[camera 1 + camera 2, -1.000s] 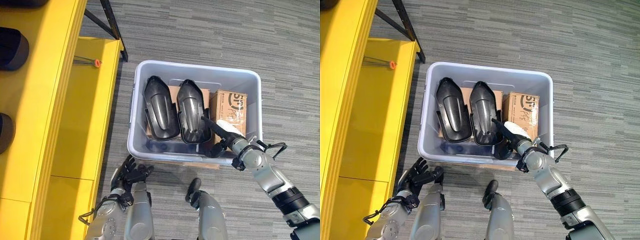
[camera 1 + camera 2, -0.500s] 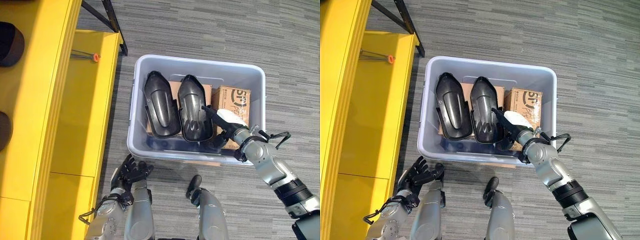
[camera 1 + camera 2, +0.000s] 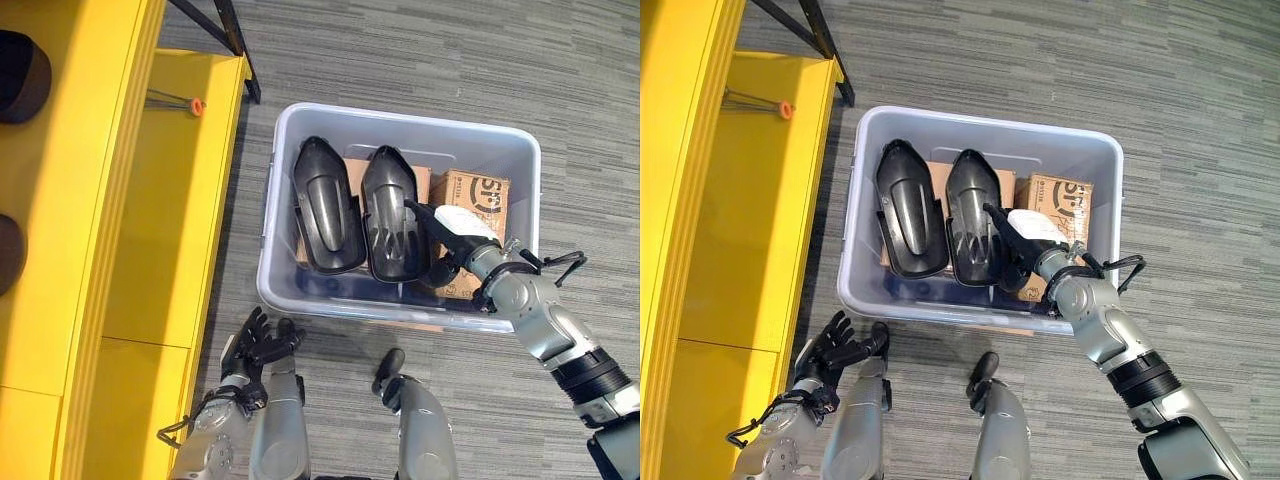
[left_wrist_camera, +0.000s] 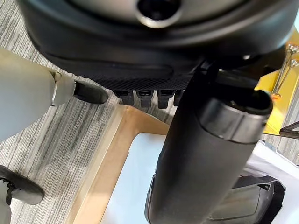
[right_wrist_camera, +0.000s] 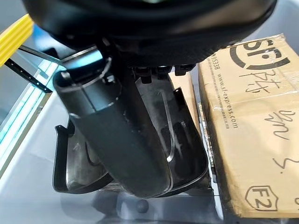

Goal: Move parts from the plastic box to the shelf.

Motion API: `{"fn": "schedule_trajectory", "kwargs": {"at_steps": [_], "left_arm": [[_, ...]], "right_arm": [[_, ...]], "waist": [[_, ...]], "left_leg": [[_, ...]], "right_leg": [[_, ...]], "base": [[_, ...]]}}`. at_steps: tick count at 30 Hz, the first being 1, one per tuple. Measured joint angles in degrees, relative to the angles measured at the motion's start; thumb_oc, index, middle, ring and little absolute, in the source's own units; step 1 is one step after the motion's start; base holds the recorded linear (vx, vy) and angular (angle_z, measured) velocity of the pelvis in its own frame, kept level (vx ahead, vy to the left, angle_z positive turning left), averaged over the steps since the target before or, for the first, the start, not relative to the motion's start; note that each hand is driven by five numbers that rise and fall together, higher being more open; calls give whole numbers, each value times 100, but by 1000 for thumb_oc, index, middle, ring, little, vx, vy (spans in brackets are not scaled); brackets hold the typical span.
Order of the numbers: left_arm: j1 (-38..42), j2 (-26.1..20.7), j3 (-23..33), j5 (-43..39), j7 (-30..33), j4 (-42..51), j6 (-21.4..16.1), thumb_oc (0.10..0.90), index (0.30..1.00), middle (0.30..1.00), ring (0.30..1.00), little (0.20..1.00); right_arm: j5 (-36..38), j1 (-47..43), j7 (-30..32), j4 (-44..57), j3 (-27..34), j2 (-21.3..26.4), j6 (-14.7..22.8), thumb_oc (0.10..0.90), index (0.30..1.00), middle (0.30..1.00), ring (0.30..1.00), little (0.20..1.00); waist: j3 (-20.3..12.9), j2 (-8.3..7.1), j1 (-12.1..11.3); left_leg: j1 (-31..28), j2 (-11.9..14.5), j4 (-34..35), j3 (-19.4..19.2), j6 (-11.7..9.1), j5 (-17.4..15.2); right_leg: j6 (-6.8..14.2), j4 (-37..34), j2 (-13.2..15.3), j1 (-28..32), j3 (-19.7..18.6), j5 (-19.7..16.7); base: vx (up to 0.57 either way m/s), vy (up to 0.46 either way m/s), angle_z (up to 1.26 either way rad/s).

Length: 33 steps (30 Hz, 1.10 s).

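The plastic box [image 3: 398,305] stands on a cardboard box, beside the yellow shelf [image 3: 165,230]. Two black parts lie side by side inside it: the left part [image 3: 326,205] and the right part [image 3: 391,226], both resting on cardboard. A cardboard carton [image 3: 478,195] occupies the right end of the box.

The right hand [image 3: 447,237] is inside the box, between the right part and the carton, close to the part's edge. Its fingers are spread and do not grasp the part.

The left hand [image 3: 252,349] hangs low beside the box, fingers spread and released, holding nothing.
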<state>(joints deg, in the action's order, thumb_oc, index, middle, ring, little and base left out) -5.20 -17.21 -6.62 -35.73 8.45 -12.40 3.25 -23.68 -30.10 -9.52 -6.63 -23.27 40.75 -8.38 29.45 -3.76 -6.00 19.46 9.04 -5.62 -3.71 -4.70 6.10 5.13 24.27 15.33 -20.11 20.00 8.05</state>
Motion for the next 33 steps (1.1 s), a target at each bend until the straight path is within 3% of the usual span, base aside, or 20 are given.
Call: {"fn": "schedule_trajectory", "kwargs": {"at_steps": [33], "left_arm": [[14, -4, -41, -3, 128, 192, -98, 900, 1000, 1000, 1000, 1000]], "right_arm": [[-117, 42, 54, -80, -98, -260, 30, 900, 1000, 1000, 1000, 1000]], "waist": [[51, -31, -26]], "left_leg": [[457, -8, -130, 122, -16, 58]], "right_leg": [[-24, 212, 33, -413, 10, 19]], "base": [[0, 1, 1]]}}
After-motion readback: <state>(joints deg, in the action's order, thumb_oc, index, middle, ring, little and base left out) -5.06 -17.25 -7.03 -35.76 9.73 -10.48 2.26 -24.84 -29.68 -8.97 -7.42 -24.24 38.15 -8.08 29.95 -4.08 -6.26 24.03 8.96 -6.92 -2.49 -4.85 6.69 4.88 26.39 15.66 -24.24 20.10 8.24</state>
